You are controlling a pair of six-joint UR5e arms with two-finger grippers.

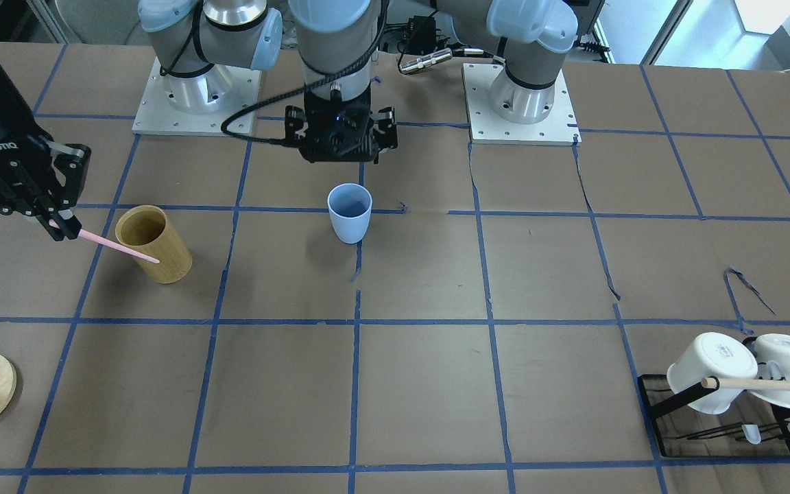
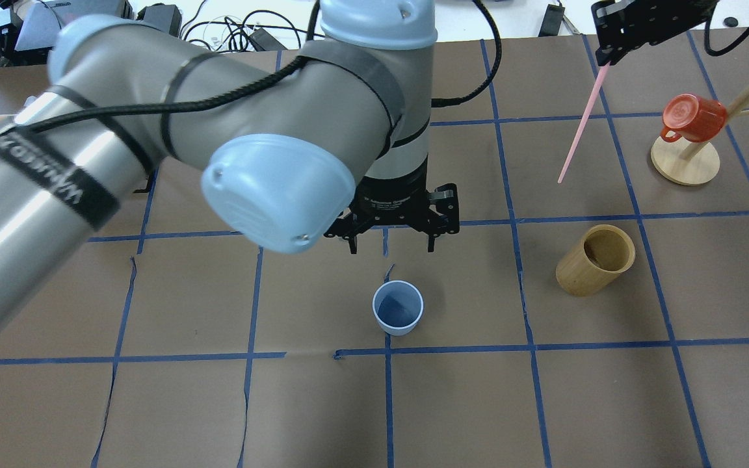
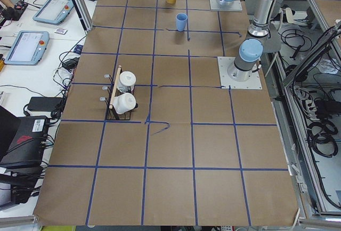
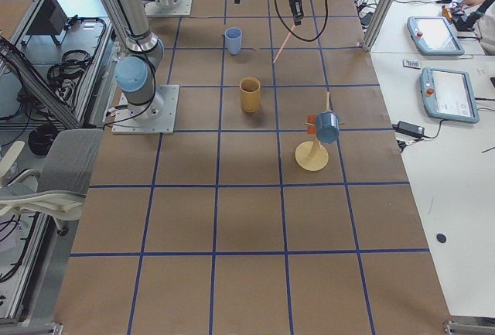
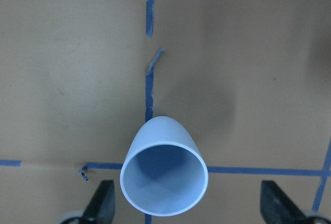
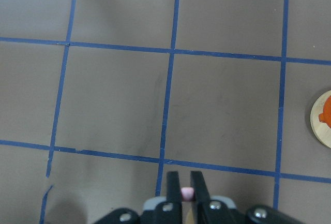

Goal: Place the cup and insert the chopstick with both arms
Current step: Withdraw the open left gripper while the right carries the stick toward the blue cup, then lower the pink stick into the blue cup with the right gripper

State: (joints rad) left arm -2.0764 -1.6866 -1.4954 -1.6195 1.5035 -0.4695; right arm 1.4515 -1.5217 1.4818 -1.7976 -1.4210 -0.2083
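Observation:
The light-blue cup (image 2: pixel 398 307) stands upright on the table near its middle; it also shows in the front view (image 1: pixel 350 213). My left gripper (image 2: pixel 392 249) hangs open and empty above and just behind the cup. In the left wrist view the cup (image 5: pixel 164 175) sits low in the frame between the spread fingers (image 5: pixel 101 203). My right gripper (image 2: pixel 603 58) is shut on the top end of one pale-pink chopstick (image 2: pixel 581 127), which hangs slanted in the air, far side of the bamboo cylinder (image 2: pixel 595 260). The right wrist view shows the fingers (image 6: pixel 173 185) pinching the pink end.
A red mug (image 2: pixel 693 117) hangs on a wooden stand (image 2: pixel 685 162) to the right of the chopstick. A black rack (image 1: pixel 655 405) with two white mugs and a light-wood rod sits at the table's left end. Blue tape lines grid the brown table.

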